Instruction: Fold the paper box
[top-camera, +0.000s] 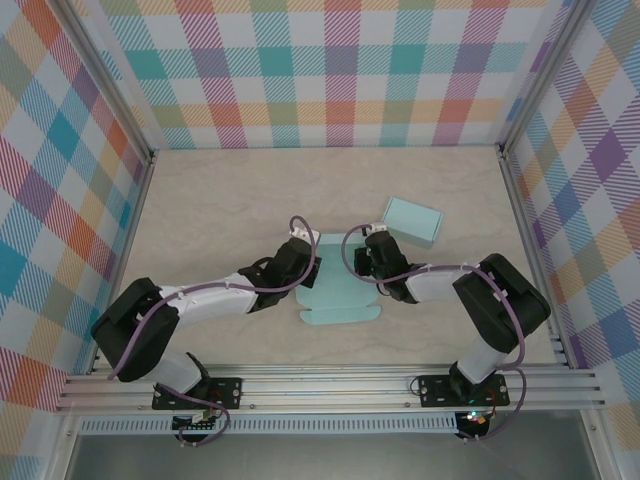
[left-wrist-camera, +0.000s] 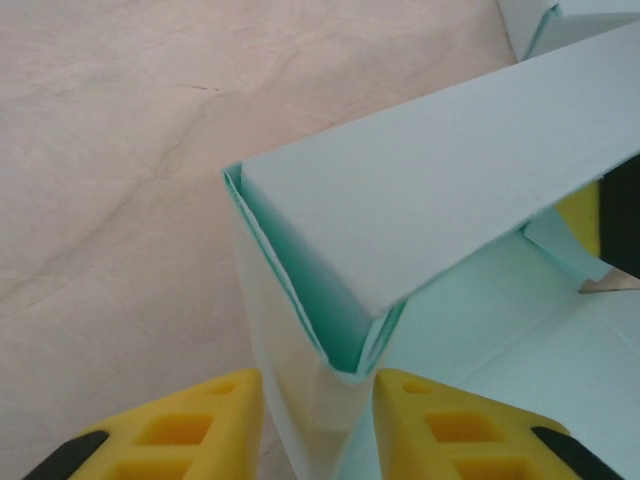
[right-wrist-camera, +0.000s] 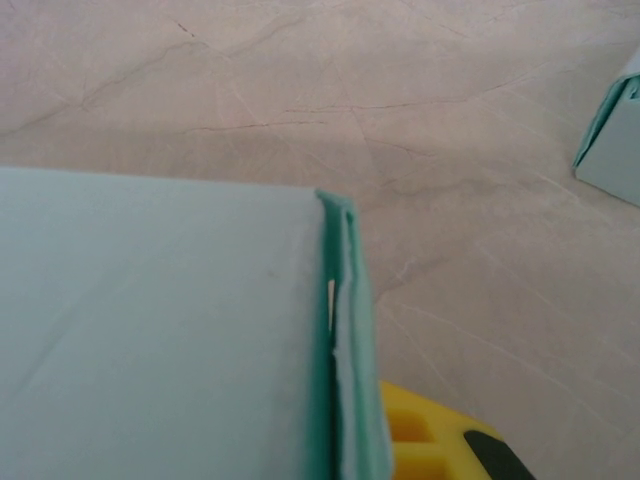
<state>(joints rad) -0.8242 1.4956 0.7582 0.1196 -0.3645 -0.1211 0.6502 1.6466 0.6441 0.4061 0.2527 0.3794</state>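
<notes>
A pale marbled table lies under both claws. The half-folded mint paper box sits between them, each claw at one raised side wall. A second, closed mint box rests just beyond the right gripper. That gripper is pinched tight on the box's doubled right wall. The left gripper is closing on the left wall's corner, a yellow finger on each side.

- The left gripper is closing on the paper box wall at 6 o'clock.
- Its folded flap is stretching toward 2 o'clock above the table.
</notes>
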